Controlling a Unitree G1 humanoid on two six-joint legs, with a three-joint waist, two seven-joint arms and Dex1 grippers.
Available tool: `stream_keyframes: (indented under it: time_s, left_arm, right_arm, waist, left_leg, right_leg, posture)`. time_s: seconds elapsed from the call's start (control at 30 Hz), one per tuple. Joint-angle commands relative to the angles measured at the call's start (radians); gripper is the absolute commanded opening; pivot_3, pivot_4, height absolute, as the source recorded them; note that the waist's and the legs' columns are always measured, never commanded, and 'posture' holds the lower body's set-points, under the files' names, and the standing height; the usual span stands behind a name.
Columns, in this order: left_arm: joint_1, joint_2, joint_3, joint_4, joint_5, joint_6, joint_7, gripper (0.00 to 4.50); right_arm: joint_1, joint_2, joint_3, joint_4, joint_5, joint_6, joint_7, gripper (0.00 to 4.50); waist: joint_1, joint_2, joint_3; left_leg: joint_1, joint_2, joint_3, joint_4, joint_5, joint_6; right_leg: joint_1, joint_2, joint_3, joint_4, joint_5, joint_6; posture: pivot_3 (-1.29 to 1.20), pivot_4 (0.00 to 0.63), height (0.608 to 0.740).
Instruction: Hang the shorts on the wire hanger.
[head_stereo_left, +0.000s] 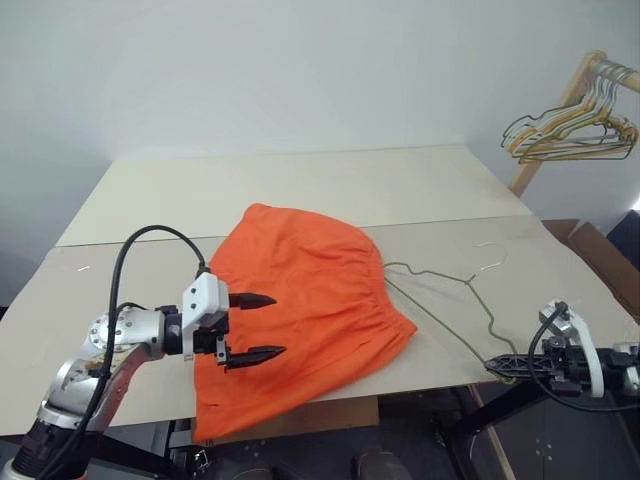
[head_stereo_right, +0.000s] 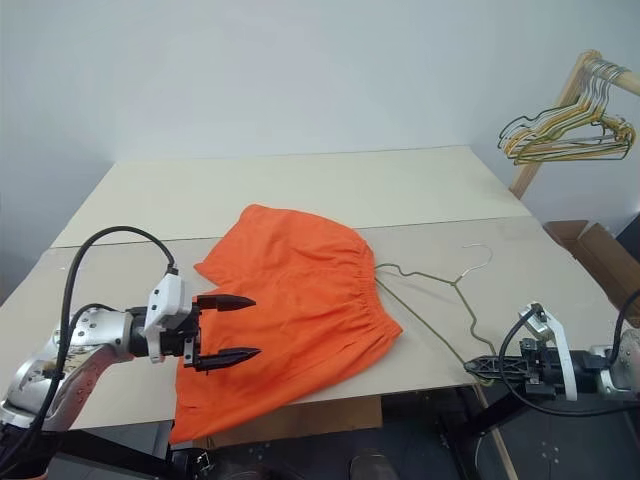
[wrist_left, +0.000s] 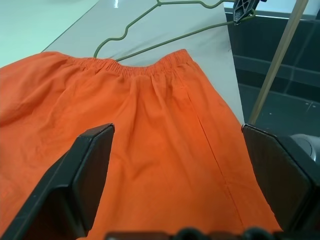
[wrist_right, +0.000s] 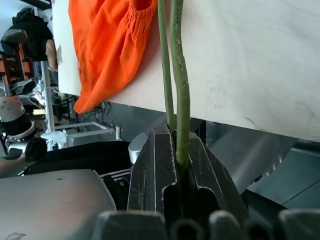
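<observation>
L pincer (head_stereo_left: 252, 327) agape over shorts (head_stereo_left: 310, 300) — near table edge (head_stereo_left: 440, 365)

Head cameras look down over the table (head_stereo_left: 300, 190); wrist cameras sit close, sharing the shorts (wrist_left: 150, 150).

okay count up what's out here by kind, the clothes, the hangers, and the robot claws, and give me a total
Shorts: 1, orange shorts lying on the table.
Wire hanger on the table: 1, olive-grey wire hanger, pinched at its corner by the shut right claw.
Bunch of hangers on the wooden rack: 1 bunch; I can't count the single wires.
Claws: 2, the left claw is open over the shorts.
Total: 5.
</observation>
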Motion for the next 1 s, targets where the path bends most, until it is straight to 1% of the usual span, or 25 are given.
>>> stream_keyframes:
  time_s: [0.03, 0.17, 0.3, 0.47, 0.57, 0.67, 0.73, 0.83, 0.9, 1.0]
  left_arm:
    - [0.004, 0.001, 0.001, -0.035, 0.006, -0.001, 0.009, 4.41]
    - [0.016, 0.000, -0.006, -0.044, 0.008, 0.002, 0.016, 4.41]
    - [0.024, 0.009, -0.025, -0.050, 0.032, -0.005, 0.017, 4.41]
    - [0.023, 0.002, -0.024, -0.062, 0.033, 0.004, 0.028, 4.41]
    - [0.041, 0.008, -0.014, -0.069, 0.038, 0.003, 0.038, 4.41]
    - [0.061, 0.011, -0.014, -0.081, 0.046, -0.002, 0.047, 4.41]
    - [0.068, 0.009, -0.018, -0.088, 0.053, -0.004, 0.055, 4.41]
    - [0.079, 0.009, -0.015, -0.096, 0.054, -0.003, 0.064, 4.41]
    - [0.086, 0.010, -0.011, -0.102, 0.055, -0.001, 0.069, 4.41]
    - [0.101, 0.015, 0.000, -0.109, 0.056, -0.001, 0.078, 4.41]
  right_arm:
    - [-0.012, 0.003, -0.029, -0.037, 0.030, -0.007, 0.039, 0.00]
    - [-0.043, 0.020, 0.007, -0.044, 0.026, -0.004, 0.058, 0.00]
    - [-0.152, 0.084, 0.055, 0.020, -0.014, 0.005, 0.027, 0.00]
    - [-0.284, 0.136, 0.176, 0.151, -0.105, -0.037, 0.067, 0.00]
    - [-0.348, 0.155, 0.271, 0.226, -0.171, -0.095, 0.148, 0.00]
    - [-0.435, 0.191, 0.348, 0.351, -0.255, -0.167, 0.222, 0.00]
    - [-0.506, 0.232, 0.362, 0.480, -0.308, -0.213, 0.239, 0.00]
    - [-0.590, 0.276, 0.358, 0.620, -0.358, -0.269, 0.262, 0.00]
    - [-0.621, 0.291, 0.355, 0.664, -0.358, -0.291, 0.264, 0.00]
    - [-0.607, 0.279, 0.403, 0.604, -0.267, -0.287, 0.264, 0.00]
  waist:
    - [0.001, 0.000, 0.000]
    - [0.001, 0.000, 0.000]
    - [-0.005, 0.000, 0.000]
    - [0.004, 0.001, 0.000]
    - [0.012, 0.001, 0.000]
    - [0.015, 0.001, -0.001]
    - [0.014, 0.001, -0.001]
    - [0.022, 0.001, -0.001]
    - [0.026, 0.001, -0.001]
    - [0.036, 0.001, -0.001]
  left_leg:
    - [0.000, 0.000, 0.000, 0.000, 0.000, 0.000]
    - [0.000, 0.000, 0.000, 0.000, 0.000, 0.000]
    - [0.001, 0.000, 0.000, 0.000, 0.000, 0.000]
    - [0.000, 0.000, 0.000, 0.000, 0.000, 0.000]
    - [-0.001, 0.000, 0.000, 0.000, 0.000, 0.000]
    - [0.000, 0.000, 0.000, 0.001, 0.000, 0.000]
    - [0.001, 0.000, 0.000, 0.001, 0.000, 0.000]
    - [0.001, 0.000, 0.000, 0.001, 0.000, 0.000]
    - [0.001, 0.000, 0.001, 0.001, 0.000, 0.000]
    - [0.000, 0.000, 0.000, 0.001, 0.000, 0.000]
  right_leg:
    - [0.000, 0.000, 0.000, 0.000, 0.000, 0.000]
    - [0.000, 0.000, 0.000, 0.000, 0.000, 0.000]
    - [0.000, 0.000, 0.000, 0.000, 0.000, 0.000]
    - [0.000, 0.000, 0.001, 0.000, 0.000, 0.000]
    - [0.000, 0.000, 0.000, 0.000, 0.001, 0.000]
    - [0.000, 0.000, 0.001, 0.000, 0.001, 0.000]
    - [0.000, 0.000, 0.001, 0.001, 0.001, -0.001]
    - [0.000, 0.000, 0.001, 0.001, 0.001, -0.001]
    - [0.000, 0.000, 0.001, 0.001, 0.001, -0.001]
    - [0.000, 0.000, 0.000, 0.001, 0.001, -0.001]
  posture:
    - [-0.11, 0.000, 0.740]
    - [-0.11, 0.000, 0.740]
    - [-0.11, 0.000, 0.740]
    - [-0.08, 0.000, 0.740]
    - [-0.06, 0.000, 0.740]
    - [-0.05, 0.000, 0.740]
    - [-0.04, 0.000, 0.740]
    - [-0.03, 0.000, 0.740]
    - [-0.02, 0.000, 0.740]
    - [0.00, 0.000, 0.740]
